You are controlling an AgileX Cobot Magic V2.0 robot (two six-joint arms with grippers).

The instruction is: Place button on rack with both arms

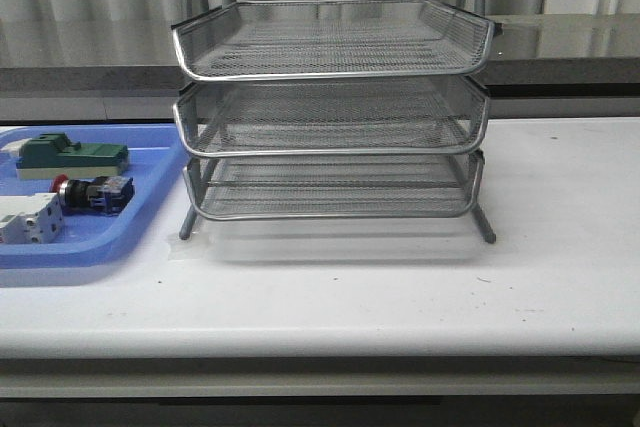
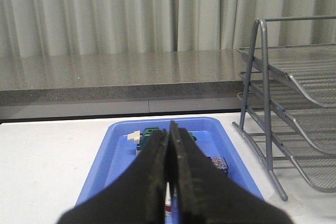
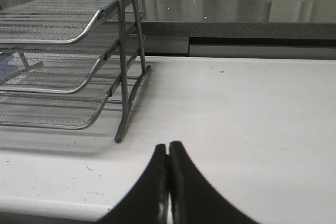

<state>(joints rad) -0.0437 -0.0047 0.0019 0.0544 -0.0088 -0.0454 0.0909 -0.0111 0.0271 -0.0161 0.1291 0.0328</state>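
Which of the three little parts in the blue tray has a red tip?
The button, the middle one: dark body, red head. The green block and white block show no red.

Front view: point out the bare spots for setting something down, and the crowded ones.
Free: white table right of the three-tier silver wire-mesh rack, the strip before its legs, and all three tiers. Crowded: flat blue plastic tray, holding the green block, red-headed push button and white block.

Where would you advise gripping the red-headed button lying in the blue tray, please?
Probably the black cylindrical body of the button, from above with the left end effector. It lies on its side, red head toward the tray's left, the white block close in front, so close across the body.
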